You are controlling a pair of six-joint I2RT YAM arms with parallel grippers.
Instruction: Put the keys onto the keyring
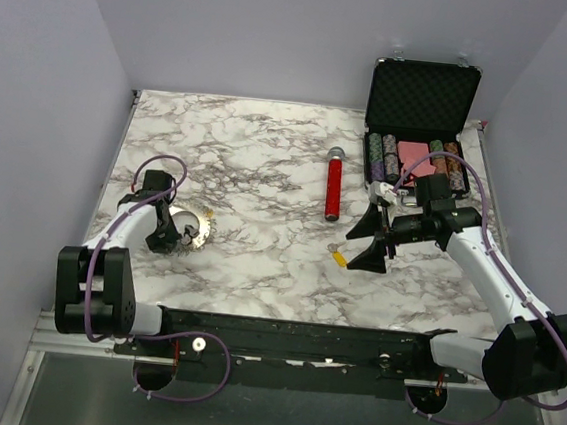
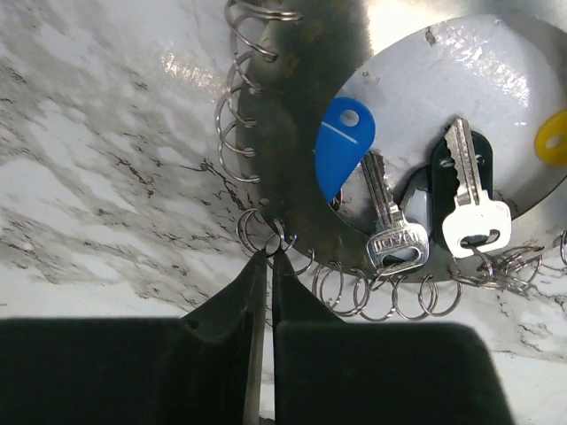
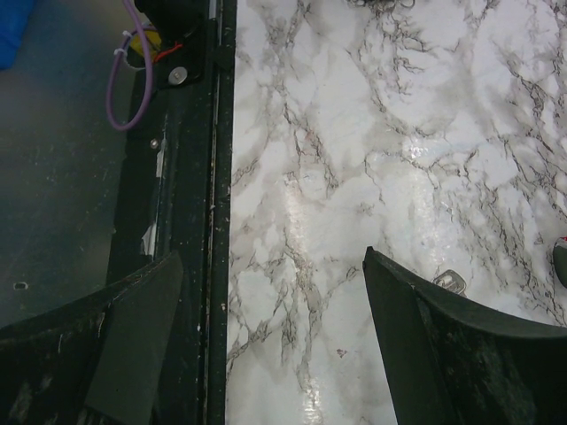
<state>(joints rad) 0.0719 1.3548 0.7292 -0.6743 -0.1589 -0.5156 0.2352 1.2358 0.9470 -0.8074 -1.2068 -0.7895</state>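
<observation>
Keyring [image 1: 198, 228]: it lies flat near the left edge of the surface [image 1: 269, 151]. Small wire loops stick out all round its rim.
Left claw [image 2: 268, 258]: it is almost closed, and its tips seem to nip one wire loop. I think it holds the keyring steady so a key can be slid on.
Keys [image 2: 394, 235]: a blue one, a yellow one and two silver ones rest on the keyring's shiny middle, close to the loops. I cannot tell if they are hooked on.
Loose key [image 1: 340, 259]: it has a yellow head. It lies right of the middle, closer to the near edge, just beside the right claw.
Right claw [image 1: 368, 239]: it is wide open and holds nothing. It hangs high, I think so it can come down round the loose key.
Red tube [image 1: 334, 189]: it lies toward the far edge, away from both claws.
Box [image 1: 422, 95]: it sits open at the far right corner with chips [image 1: 414, 157] inside. The job does not need it.
Tricky bit: the loose key is small and flat, so it may slip when pinched.
</observation>
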